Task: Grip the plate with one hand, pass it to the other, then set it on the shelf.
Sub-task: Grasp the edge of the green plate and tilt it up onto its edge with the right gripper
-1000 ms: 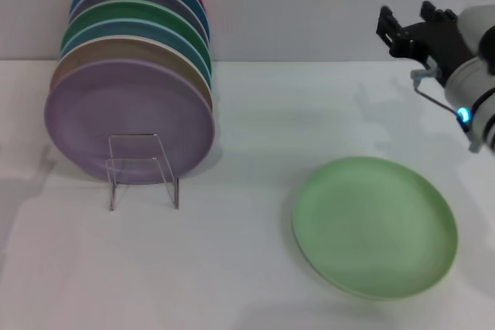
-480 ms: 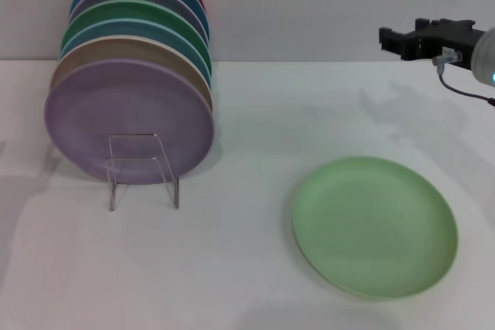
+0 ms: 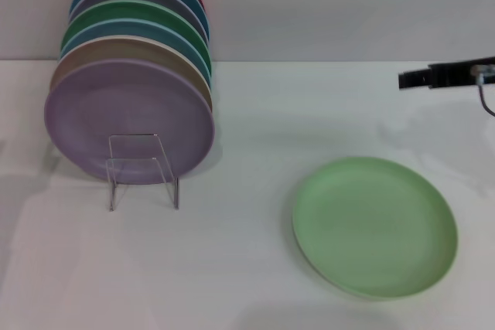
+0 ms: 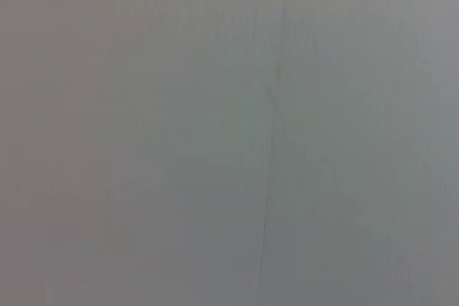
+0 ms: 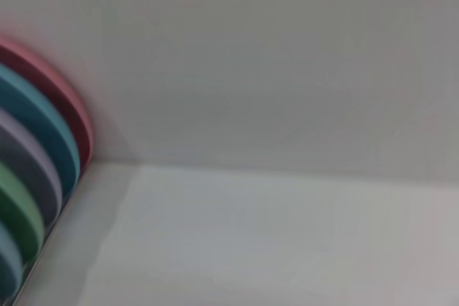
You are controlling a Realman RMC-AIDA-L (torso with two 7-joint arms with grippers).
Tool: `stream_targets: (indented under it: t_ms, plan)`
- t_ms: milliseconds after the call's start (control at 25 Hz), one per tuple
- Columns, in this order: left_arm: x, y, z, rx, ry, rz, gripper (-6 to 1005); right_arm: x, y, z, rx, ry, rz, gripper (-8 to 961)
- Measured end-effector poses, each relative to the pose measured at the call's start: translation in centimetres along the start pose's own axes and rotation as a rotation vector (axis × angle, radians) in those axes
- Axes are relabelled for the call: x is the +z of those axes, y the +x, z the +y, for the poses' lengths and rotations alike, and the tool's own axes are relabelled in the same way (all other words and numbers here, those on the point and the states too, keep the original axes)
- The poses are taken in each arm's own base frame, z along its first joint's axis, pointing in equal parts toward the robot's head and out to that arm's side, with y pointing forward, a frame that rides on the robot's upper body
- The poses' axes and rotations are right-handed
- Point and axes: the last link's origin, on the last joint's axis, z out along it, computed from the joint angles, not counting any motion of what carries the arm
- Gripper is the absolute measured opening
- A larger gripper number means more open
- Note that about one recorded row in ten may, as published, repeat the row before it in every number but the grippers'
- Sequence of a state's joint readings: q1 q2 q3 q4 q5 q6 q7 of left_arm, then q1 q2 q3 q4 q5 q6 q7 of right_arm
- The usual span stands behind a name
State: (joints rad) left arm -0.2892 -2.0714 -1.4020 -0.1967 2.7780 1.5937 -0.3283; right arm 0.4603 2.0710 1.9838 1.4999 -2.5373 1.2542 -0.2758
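One gripper is in view: the right gripper (image 3: 414, 79), entering the head view at the right edge as a thin black bar held level above the white table (image 3: 255, 268), well clear of everything on it. It is seen edge-on, so whether its fingers are apart or together cannot be told; it holds nothing. A thin cable (image 3: 486, 102) hangs just behind it. No part of the left gripper appears; the left wrist view is filled by a plain grey surface.

One pastel-green plate (image 3: 374, 226) lies flat on the table, nearer the camera than the right gripper and apart from it, untouched.

One metal wire plate rack (image 3: 142, 171) stands at the left of the table, well apart from the green plate. Seven plates (image 3: 131, 102) stand on edge in it, packed one behind another; front to back they are lilac, tan, light blue, dark green, grey-purple, teal and red. The lilac plate (image 3: 128, 120) faces the camera, with the rack's front loops showing before its lower part.

Four to five rims of that stack (image 5: 43, 177) appear in the right wrist view, against a pale wall (image 5: 272, 62).
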Motion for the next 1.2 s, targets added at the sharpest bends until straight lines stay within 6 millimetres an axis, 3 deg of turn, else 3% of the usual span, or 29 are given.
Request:
stream_targets:
  t_ms: [560,840,1200]
  plan:
    - [-0.1,0.8,-0.1,0.009,-0.001,0.047,834,-0.9,4.0,-2.6,0.166,0.043,0.288,618]
    - [0.1,0.9,-0.3,0.012,0.009,0.057,834,0.2,6.1,-4.0,0.220,0.040,0.356,620]
    - [0.3,1.0,-0.3,0.018,0.007,0.063,832,2.0,7.4,-4.1,0.239,0.019,0.398,616]
